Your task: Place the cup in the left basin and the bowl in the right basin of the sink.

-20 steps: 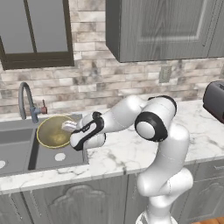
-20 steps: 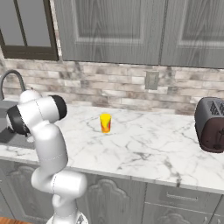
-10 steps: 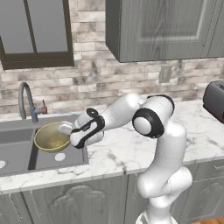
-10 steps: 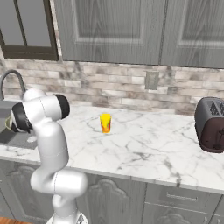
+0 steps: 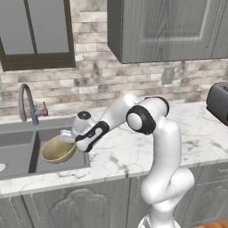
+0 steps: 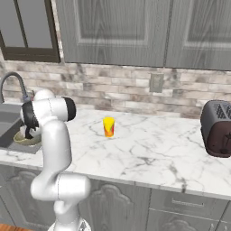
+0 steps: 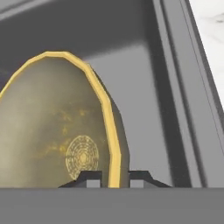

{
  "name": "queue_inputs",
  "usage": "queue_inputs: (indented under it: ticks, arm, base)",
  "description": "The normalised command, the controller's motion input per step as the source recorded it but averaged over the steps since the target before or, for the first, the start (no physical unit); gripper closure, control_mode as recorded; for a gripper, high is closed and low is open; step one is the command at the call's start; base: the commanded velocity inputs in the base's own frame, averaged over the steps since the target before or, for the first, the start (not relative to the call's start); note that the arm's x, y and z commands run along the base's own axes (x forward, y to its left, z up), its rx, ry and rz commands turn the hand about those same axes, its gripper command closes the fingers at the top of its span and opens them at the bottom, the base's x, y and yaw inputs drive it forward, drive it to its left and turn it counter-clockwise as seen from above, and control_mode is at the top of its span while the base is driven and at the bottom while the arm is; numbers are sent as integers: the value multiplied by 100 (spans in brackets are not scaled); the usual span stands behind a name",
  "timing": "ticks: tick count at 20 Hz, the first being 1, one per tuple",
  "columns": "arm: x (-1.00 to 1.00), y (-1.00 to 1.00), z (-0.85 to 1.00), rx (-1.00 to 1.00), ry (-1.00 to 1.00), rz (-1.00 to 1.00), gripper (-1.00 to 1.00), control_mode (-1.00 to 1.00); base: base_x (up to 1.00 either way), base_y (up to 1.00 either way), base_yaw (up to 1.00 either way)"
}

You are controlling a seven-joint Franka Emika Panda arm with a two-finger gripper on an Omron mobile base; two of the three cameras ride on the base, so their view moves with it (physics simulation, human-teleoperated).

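The white arm reaches down and to its left over the dark grey two-compartment sink (image 5: 18,153), and its jaws (image 7: 113,178) are pinched on the yellow rim of the wide round olive-tan bowl (image 5: 58,149); in the hand view one dark fingertip (image 7: 92,179) sits inside the rim and the other outside it, the thin wall clamped between them; the bowl hangs tilted inside the right basin (image 5: 82,161), its speckled inside and a pale ringed centre turned toward the hand camera; whether its lower edge touches the basin floor I cannot tell; in the left base view the bowl sits toward the left side of that compartment, beside the central divider, with the bare dark floor showing to its right; the left basin (image 5: 13,149) lies beyond the divider, a pale round drain just visible at the picture's edge; the curved grey gooseneck faucet (image 5: 26,102) rises behind the sink, well clear of the arm; from the right base view the bowl peeks out low behind the arm's dark joint, down in the sink; over on the white marbled tabletop (image 6: 149,149) the small yellow tumbler with an orange-red mark, the cup (image 6: 108,127), stands upright, well apart from the sink and from the arm; farther right a dark rounded toaster (image 6: 217,128) sits near the brick wall, with grey cabinet doors above.
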Motion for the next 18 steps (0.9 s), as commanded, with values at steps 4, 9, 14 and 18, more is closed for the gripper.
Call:
queue_inputs:
  ticks: [4, 9, 14, 18]
  arm:
    - [36, 36, -66, -25, 5, 0, 100, -100]
    - [40, 42, -69, -18, 0, 0, 100, -100]
    - [34, 53, -76, -15, 0, 0, 100, -100]
    - [13, 39, -44, -13, 0, 0, -100, -100]
  base:
    - [0, 0, 0]
    - [0, 0, 0]
    - [0, 0, 0]
    - [0, 0, 0]
